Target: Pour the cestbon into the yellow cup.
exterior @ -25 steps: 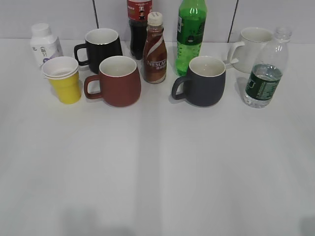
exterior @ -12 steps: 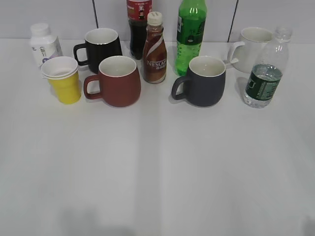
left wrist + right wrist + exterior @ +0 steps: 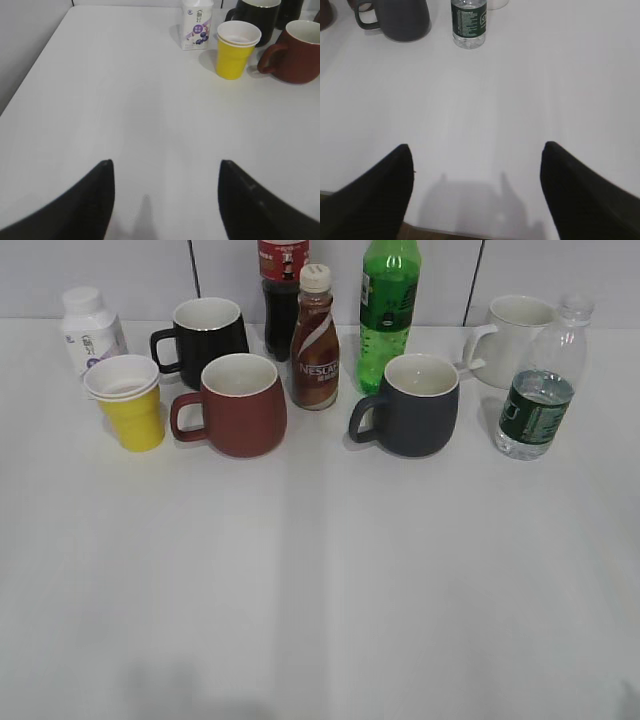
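The cestbon (image 3: 540, 390), a clear ribbed bottle with a dark green label, stands upright at the far right of the table; its lower part also shows in the right wrist view (image 3: 468, 22). The yellow cup (image 3: 128, 402), white inside, stands at the far left and shows in the left wrist view (image 3: 236, 48). My left gripper (image 3: 165, 167) is open and empty, hovering over bare table well short of the cup. My right gripper (image 3: 476, 152) is open and empty near the table's front edge, well short of the bottle. Neither gripper shows in the exterior view.
A brown-red mug (image 3: 235, 405), black mug (image 3: 205, 335), dark grey mug (image 3: 412, 405) and white mug (image 3: 515, 335) stand in the back rows. A Nescafe bottle (image 3: 315, 340), green soda bottle (image 3: 388, 310), cola bottle (image 3: 282, 290) and small white bottle (image 3: 90, 330) stand among them.
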Controlling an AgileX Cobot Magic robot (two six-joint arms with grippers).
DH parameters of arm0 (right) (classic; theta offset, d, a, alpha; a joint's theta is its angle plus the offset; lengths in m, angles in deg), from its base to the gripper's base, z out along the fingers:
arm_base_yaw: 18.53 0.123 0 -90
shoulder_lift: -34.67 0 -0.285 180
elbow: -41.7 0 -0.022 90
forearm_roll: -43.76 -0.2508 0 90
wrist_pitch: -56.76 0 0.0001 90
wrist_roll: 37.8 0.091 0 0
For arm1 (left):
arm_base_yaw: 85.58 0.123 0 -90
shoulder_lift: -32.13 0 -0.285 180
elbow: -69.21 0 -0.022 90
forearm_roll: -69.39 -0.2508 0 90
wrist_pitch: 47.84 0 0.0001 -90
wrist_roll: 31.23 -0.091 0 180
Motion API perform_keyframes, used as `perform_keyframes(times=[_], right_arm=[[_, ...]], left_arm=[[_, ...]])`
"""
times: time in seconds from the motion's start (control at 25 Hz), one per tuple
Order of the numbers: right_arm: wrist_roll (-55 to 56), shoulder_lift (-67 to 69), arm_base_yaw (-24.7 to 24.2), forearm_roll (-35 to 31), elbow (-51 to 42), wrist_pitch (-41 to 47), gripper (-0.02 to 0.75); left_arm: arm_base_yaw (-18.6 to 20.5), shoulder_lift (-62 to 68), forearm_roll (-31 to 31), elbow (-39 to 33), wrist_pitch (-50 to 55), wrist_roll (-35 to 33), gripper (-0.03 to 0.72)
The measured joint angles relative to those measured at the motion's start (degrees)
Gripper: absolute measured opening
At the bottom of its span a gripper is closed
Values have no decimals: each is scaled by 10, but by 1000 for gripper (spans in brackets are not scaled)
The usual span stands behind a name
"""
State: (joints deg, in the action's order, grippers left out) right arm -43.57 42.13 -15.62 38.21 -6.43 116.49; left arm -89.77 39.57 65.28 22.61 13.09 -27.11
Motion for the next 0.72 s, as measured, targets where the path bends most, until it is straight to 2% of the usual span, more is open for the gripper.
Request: perform_keyframes(times=[0.72], right_arm=[[0, 0, 0, 0, 0, 0, 590]], left_arm=[[0, 0, 0, 0, 0, 0, 496]])
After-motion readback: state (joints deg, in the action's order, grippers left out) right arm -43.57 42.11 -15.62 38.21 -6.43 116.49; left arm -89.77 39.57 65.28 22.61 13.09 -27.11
